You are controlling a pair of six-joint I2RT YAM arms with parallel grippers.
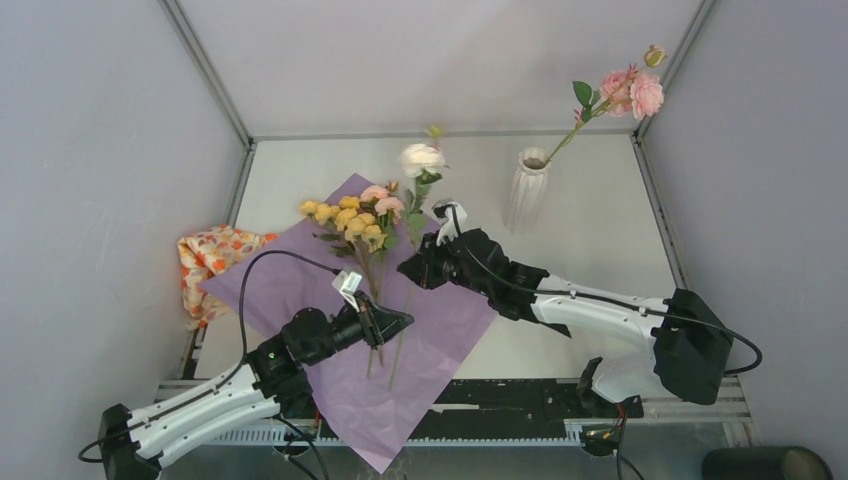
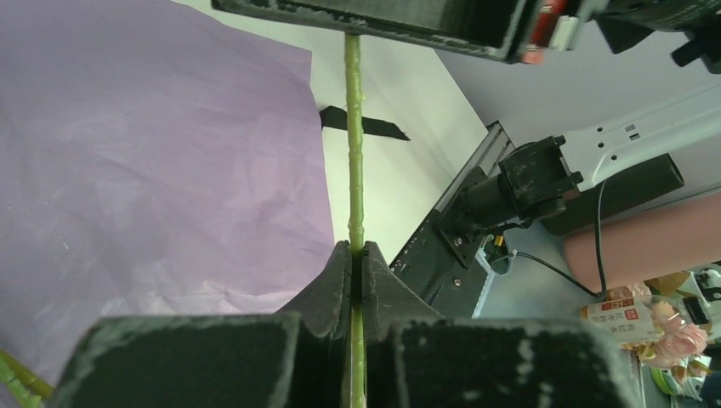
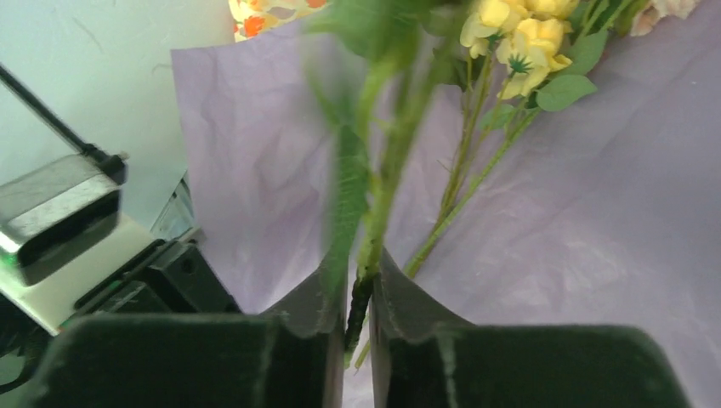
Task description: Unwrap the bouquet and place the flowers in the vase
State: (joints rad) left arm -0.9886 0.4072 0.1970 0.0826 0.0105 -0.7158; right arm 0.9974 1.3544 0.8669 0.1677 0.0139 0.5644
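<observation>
Top external: we watch the cream rose (image 1: 421, 158), gripped along its stem (image 2: 354, 170).
Left jaws clamp it; right jaws, blurred, seem pinched there too.

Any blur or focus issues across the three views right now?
Right wrist: the green stem and leaves above the right hand are smeared, yellow flowers and lilac paper behind fairly sharp. Left wrist: the green stem in the left hand is crisp, the hand itself soft. Top external: even light, sharp, no glare.
</observation>
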